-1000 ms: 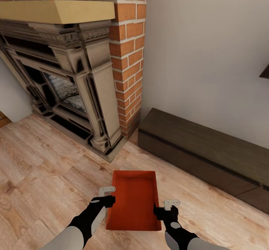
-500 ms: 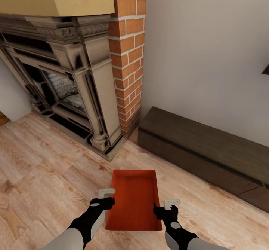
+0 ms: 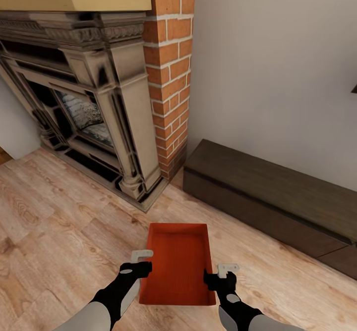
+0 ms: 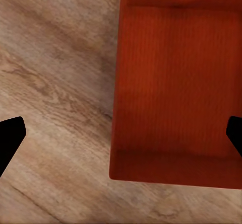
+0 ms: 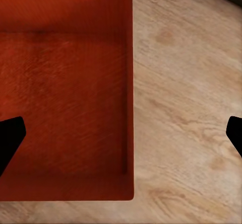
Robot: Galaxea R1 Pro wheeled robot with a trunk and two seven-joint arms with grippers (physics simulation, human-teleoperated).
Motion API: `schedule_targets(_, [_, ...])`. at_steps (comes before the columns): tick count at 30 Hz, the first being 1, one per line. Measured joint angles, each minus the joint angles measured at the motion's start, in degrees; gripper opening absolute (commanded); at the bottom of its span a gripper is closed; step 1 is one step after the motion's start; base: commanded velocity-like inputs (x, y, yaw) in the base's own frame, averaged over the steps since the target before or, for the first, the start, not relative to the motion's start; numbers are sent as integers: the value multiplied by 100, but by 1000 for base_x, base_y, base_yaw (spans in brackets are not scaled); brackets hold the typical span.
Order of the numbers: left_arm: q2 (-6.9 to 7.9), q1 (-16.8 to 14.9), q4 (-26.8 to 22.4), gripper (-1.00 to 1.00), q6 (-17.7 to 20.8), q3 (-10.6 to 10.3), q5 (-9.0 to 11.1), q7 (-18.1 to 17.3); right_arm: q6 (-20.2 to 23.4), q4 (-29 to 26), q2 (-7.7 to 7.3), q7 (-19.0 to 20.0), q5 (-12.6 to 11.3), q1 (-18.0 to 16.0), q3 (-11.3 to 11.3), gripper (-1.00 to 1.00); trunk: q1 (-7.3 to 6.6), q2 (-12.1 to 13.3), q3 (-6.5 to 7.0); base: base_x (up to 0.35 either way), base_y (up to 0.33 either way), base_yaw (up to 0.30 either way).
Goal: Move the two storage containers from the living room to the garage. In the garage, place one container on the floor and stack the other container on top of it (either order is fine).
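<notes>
Orange-red storage container (image 3: 177, 264), a thin-walled rectangular tray with a faintly ribbed bottom and nothing inside, sits over the light wood-plank floor (image 3: 59, 222) in front of the brick fireplace (image 3: 168, 73) and the long dark bench (image 3: 267, 192). Left gripper (image 3: 143, 262) is at its left wall, right gripper (image 3: 222, 274) at its right wall. Both wrist cams show the black fingertips (image 4: 10, 138) spread wide, straddling each wall; can't tell if they actually touch it.
</notes>
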Motion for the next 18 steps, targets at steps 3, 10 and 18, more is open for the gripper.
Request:
schedule_targets(3, [0, 0, 0, 100, 0, 3, 0, 0, -3, 0, 0, 1, 1, 0, 2, 100, 66, -120, -54, 0, 0, 0])
schedule_targets(10, [0, 0, 0, 100, -7, 7, 3, 0, -59, 0, -3, 0, -2, 0, -4, 100, 220, -401, -180, 0, 0, 0])
schedule_targets(18, [8, 0, 0, 100, -9, 14, 3, 0, -170, 8, -8, 5, -10, 0, -6, 100, 395, -722, -323, 0, 0, 0])
